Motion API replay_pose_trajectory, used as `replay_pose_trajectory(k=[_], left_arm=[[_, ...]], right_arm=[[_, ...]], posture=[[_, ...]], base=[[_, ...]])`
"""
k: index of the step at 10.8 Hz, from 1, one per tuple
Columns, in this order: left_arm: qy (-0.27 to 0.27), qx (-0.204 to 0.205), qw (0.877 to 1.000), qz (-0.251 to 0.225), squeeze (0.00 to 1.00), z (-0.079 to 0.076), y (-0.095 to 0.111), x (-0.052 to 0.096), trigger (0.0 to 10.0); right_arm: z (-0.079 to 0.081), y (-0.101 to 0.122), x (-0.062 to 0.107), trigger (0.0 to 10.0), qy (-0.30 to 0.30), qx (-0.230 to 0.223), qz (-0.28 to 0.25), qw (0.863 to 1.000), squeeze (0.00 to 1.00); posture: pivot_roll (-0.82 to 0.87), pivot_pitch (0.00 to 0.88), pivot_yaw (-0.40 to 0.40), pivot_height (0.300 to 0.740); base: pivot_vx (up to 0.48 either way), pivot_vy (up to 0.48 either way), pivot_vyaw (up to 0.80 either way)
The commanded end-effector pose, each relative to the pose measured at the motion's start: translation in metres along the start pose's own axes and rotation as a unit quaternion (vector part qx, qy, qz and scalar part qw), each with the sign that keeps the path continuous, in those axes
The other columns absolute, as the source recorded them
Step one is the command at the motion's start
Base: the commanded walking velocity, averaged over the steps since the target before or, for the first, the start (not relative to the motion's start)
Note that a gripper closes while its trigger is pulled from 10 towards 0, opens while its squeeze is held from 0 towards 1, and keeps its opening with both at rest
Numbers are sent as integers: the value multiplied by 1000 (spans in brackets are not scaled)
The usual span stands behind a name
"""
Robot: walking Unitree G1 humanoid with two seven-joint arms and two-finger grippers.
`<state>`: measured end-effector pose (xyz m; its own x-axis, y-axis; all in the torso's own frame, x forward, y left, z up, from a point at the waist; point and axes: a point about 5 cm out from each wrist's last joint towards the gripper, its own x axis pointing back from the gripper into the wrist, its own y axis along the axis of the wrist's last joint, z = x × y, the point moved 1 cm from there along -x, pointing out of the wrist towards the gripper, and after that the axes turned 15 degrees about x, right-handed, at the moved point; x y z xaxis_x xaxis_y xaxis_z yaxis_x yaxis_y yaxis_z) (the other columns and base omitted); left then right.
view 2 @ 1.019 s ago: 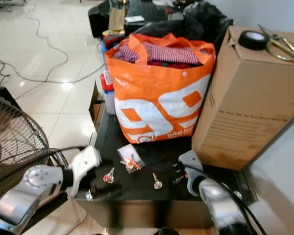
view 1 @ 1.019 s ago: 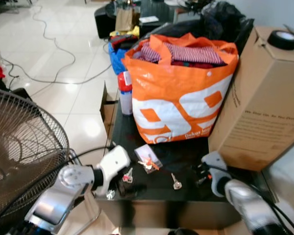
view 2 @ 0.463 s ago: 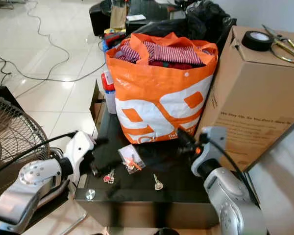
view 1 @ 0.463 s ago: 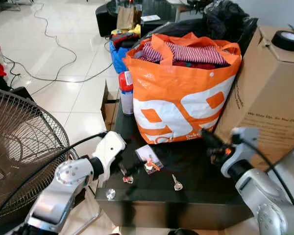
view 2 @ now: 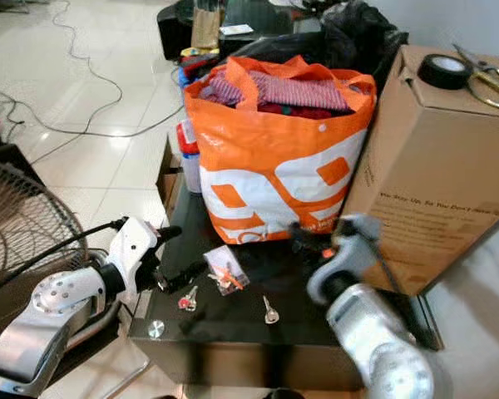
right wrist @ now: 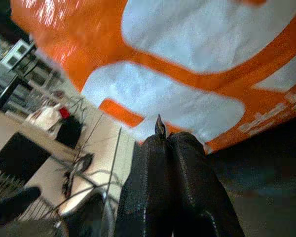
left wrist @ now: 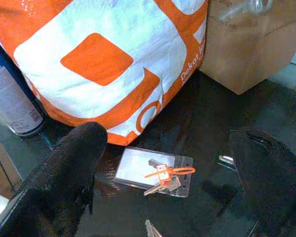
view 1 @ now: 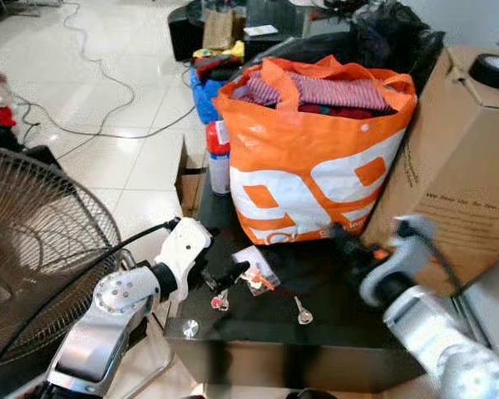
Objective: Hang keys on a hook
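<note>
On the black table [view 1: 333,332] lie a clear sleeve of keys with an orange tag [view 1: 254,273], a red-headed key [view 1: 220,301] and a silver key [view 1: 302,312]. My left gripper [view 2: 183,249] is low over the table's left edge, open. In the left wrist view the tagged keys [left wrist: 165,177] lie between and just beyond its fingers [left wrist: 84,148]. My right gripper [view 1: 339,234] is raised at the foot of the orange bag [view 1: 316,158]. Its fingers [right wrist: 187,177] are pressed together with a thin metal tip [right wrist: 160,125] poking out, apparently a key.
A tall cardboard box [view 1: 457,183] with a tape roll [view 1: 492,71] and scissors [view 2: 482,79] stands right of the bag. A spray can [view 1: 219,158] is at the bag's left. A fan [view 1: 41,249] stands close on my left. Cables cross the floor [view 1: 91,83].
My right gripper rose from the table's front edge, shut, up to the foot of the bag. My left gripper moved up from the red-headed key towards the tagged keys.
</note>
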<state>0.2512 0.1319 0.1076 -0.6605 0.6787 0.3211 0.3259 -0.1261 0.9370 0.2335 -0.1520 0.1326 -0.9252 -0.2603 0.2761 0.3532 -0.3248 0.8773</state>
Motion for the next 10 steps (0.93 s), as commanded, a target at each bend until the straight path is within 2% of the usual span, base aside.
replay_pose_trajectory(k=[1,2,3,4,5,6,7,8,9,10], left_arm=[[-2,2,1000,-3,0,-1,3,0,10000],[-8,-6,1000,11,0,-1,2,-1,10000],[-16,-31,998,50,0,0,-6,0,10000],[-35,-59,991,115,0,2,-23,3,10000],[-45,-67,988,135,0,4,-28,3,10000],[-56,-69,985,149,0,6,-31,2,10000],[-68,-71,982,160,0,6,-32,1,10000],[-85,-72,978,175,0,4,-34,2,10000],[-92,-74,976,182,0,3,-36,3,10000],[-93,-74,976,183,0,2,-36,3,10000]], right_arm=[[1,4,0,0,-2,18,-4,1000,0],[-9,-8,-3,0,-28,160,55,985,0],[-15,-21,-12,0,-36,244,90,965,0],[-21,-46,-32,0,-29,309,123,943,0],[-22,-60,-44,0,-16,316,133,939,0],[-23,-81,-58,0,7,344,155,926,0],[-23,-88,-63,0,17,358,165,919,0],[-20,-99,-67,1961,43,369,179,911,0],[-26,-111,-72,10000,54,390,194,898,0],[-31,-114,-73,10000,53,390,198,898,0]], posture=[[-105,0,35,740],[-112,0,38,740],[-110,0,36,740],[-108,0,30,740],[-109,0,28,740],[-112,0,25,740],[-110,0,17,740],[-105,0,2,740],[-101,0,-9,740],[-101,0,-10,740]], base=[[0,0,0],[0,0,0],[0,0,0],[0,0,0],[0,0,0],[0,0,0],[0,0,0],[0,0,0],[0,0,0],[0,0,0]])
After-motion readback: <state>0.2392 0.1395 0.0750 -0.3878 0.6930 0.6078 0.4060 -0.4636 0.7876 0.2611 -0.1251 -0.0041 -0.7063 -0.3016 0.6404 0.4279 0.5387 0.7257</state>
